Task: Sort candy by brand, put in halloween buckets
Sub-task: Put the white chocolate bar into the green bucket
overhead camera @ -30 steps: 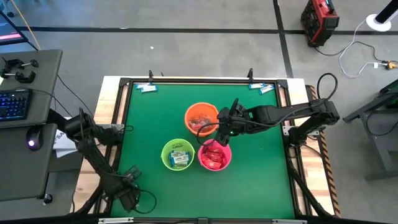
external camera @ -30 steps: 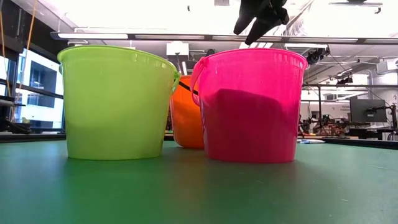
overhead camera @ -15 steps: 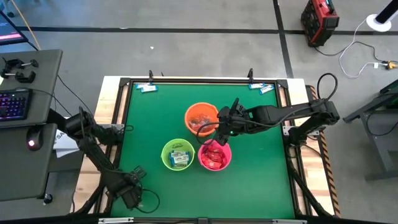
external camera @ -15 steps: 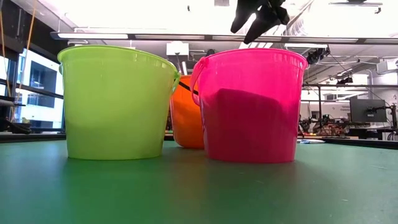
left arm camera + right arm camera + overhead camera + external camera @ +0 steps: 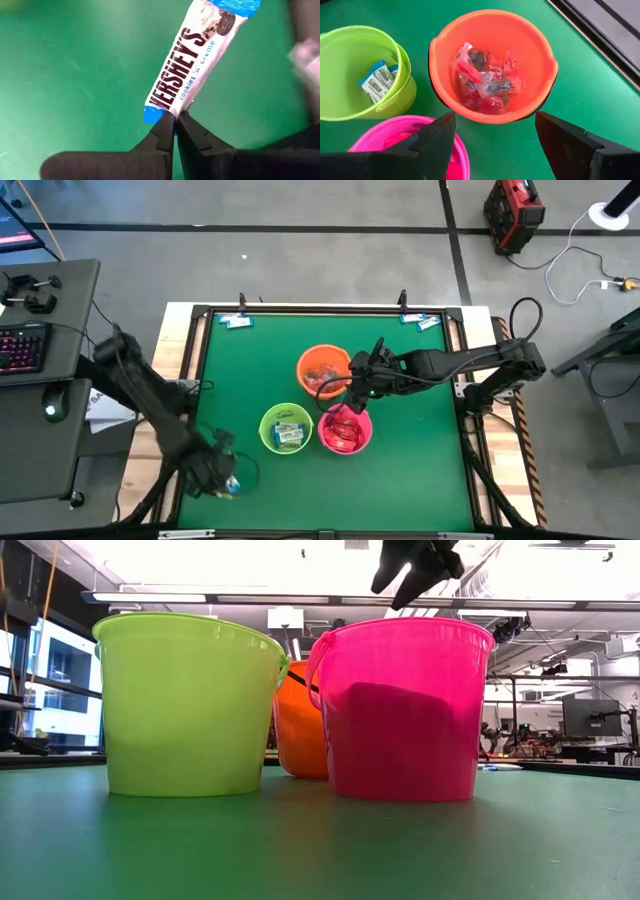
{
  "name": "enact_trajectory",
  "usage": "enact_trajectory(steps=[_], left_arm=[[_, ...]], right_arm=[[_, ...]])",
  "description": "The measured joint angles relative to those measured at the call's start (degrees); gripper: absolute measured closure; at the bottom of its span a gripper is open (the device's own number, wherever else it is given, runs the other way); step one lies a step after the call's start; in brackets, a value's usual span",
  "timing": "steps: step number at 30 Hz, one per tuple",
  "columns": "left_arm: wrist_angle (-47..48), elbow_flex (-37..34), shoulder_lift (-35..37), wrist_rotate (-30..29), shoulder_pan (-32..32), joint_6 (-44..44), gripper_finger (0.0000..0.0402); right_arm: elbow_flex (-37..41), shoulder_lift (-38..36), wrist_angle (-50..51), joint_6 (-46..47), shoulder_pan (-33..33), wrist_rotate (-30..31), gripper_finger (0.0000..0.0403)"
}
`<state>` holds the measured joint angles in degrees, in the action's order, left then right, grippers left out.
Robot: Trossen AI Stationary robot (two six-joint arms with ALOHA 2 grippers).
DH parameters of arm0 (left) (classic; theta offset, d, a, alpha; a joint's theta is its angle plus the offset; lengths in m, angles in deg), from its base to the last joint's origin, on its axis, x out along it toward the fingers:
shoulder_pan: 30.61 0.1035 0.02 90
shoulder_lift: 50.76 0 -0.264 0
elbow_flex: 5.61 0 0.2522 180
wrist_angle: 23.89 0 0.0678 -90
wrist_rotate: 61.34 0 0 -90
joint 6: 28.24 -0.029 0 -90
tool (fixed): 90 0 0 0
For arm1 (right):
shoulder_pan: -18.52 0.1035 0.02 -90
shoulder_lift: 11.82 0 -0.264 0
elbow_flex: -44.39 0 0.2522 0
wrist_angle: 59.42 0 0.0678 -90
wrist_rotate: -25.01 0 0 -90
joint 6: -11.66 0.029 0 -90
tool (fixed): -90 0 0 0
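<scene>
Your left gripper (image 5: pixel 175 120) is pinched on a blue-and-white candy bar (image 5: pixel 192 62) at the table's near-left corner, so carry it to the green bucket (image 5: pixel 287 428); right gripper (image 5: pixel 492 132) hangs wide open above the orange bucket (image 5: pixel 492 65).

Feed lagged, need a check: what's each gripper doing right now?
Left gripper: shut on the end of a Hershey's cookies 'n' creme bar.
Right gripper: open, empty, above the orange bucket.

Three buckets: one orange (image 5: pixel 324 370), one lime green (image 5: pixel 286 428), one pink (image 5: pixel 345 431). Two arms, two grippers: left (image 5: pixel 175 131), right (image 5: pixel 366 378). Four blue-and-white candies along the top edge, one more pinched at lower left.
</scene>
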<state>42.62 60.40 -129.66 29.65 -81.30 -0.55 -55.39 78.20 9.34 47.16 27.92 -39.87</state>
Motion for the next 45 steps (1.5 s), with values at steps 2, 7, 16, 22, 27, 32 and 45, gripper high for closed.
enact_trajectory(steps=[2, 7, 16, 22, 27, 32, 45], left_arm=[[0.5, 1.4, 5.9, -3.1, 1.1, 3.4, 0.0401], [0.8, 5.5, 14.8, -15.2, 6.0, 5.8, 0.0401], [-5.9, 9.0, 8.5, -22.9, 21.3, -13.9, 0.0399], [-6.5, 9.0, 2.1, -17.0, 27.1, -15.9, 0.0354], [-6.6, 13.0, -0.8, -12.2, 29.5, -12.9, 0.0283], [-5.7, 19.4, -1.6, -12.3, 32.3, -10.0, 0.0218], [-2.6, 21.7, -0.8, -7.9, 79.2, -20.7, 0.0193]], right_arm=[[0.0, 0.0, 0.0, -0.9, 0.0, 0.0, 0.0135], [0.0, 0.0, 0.1, -1.5, 0.0, 0.0, 0.0135], [0.0, 0.0, 1.9, -2.5, 0.0, 0.9, 0.0135], [0.0, 0.0, 7.2, -2.5, 0.0, 0.9, 0.0135], [0.0, -0.2, 12.7, -3.3, 0.5, 0.9, 0.0135], [0.0, -2.3, 17.7, -6.7, 0.5, 1.1, 0.0135], [25.9, -22.6, -0.5, -6.7, -11.0, -5.1, 0.0135]])
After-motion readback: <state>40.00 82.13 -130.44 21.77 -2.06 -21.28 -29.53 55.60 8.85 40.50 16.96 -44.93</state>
